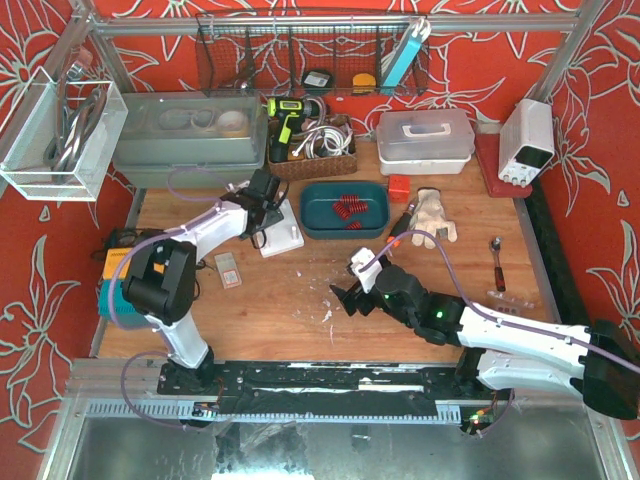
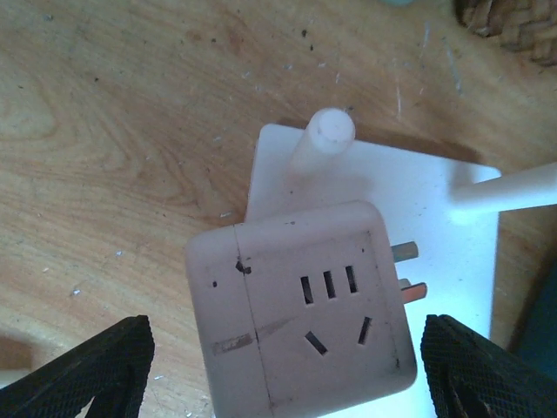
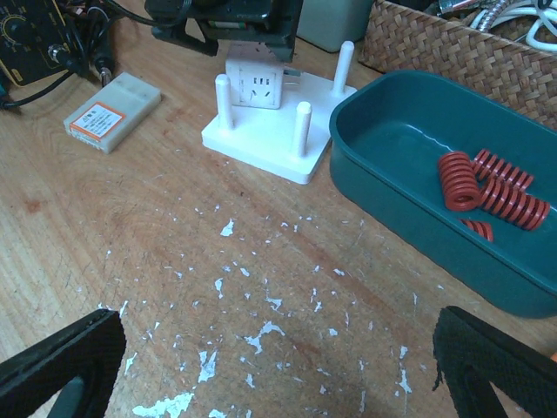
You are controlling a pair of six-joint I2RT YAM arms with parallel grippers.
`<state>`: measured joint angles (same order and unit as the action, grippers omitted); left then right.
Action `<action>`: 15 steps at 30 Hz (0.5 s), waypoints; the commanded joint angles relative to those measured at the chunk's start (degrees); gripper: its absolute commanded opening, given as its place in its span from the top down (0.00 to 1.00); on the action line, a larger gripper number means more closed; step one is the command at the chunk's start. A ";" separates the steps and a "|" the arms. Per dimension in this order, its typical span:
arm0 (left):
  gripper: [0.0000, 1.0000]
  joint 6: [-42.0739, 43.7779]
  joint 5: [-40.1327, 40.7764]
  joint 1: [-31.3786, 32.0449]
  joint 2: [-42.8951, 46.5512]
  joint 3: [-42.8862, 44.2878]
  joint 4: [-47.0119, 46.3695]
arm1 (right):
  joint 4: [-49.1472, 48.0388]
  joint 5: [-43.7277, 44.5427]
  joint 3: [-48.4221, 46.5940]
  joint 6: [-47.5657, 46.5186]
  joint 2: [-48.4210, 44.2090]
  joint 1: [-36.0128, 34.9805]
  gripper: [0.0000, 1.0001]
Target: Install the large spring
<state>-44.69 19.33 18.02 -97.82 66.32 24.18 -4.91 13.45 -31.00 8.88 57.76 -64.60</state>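
Red floral walls [image 1: 30, 300] enclose a scuffed, white-flecked wooden table [image 1: 280, 310]. Left of the tray [image 1: 345, 236], the left gripper [image 1: 265, 200] stands spread astride a socket cube [image 2: 296, 305] on the peg plate [image 1: 283, 237], not touching it. The springs [image 1: 348, 207] lie in the tray. Toward the bases from the tray, the right gripper [image 1: 350, 282] is spread wide over the wood.

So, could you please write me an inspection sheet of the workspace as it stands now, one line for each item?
Surface: wooden table, scattered with white flecks.
Job's things: red springs lie in the teal tray; white peg base carries a plug adapter; no spring on a peg.
Clutter: labelled small box, spoon, tan glove.
Grippers: left gripper open astride the adapter, gaps on both sides; right gripper open, empty, above bare wood.
Cables: purple cable along the left arm; leads in the wicker basket.
Surroundings: red flowered walls, power supply.
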 commanded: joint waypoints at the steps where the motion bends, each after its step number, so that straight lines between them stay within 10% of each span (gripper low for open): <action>1: 0.16 -1.40 0.89 0.64 -3.18 2.31 2.49 | -0.82 2.27 0.51 -0.56 -0.87 -0.34 0.03; 15: 0.44 -2.57 4.79 0.96 -3.13 2.10 3.02 | -0.24 3.22 0.17 -0.62 -0.76 -0.33 0.03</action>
<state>-45.71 21.21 18.81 -103.35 68.69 25.36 -4.91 14.98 -31.00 8.60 57.67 -64.60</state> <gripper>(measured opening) 0.621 0.972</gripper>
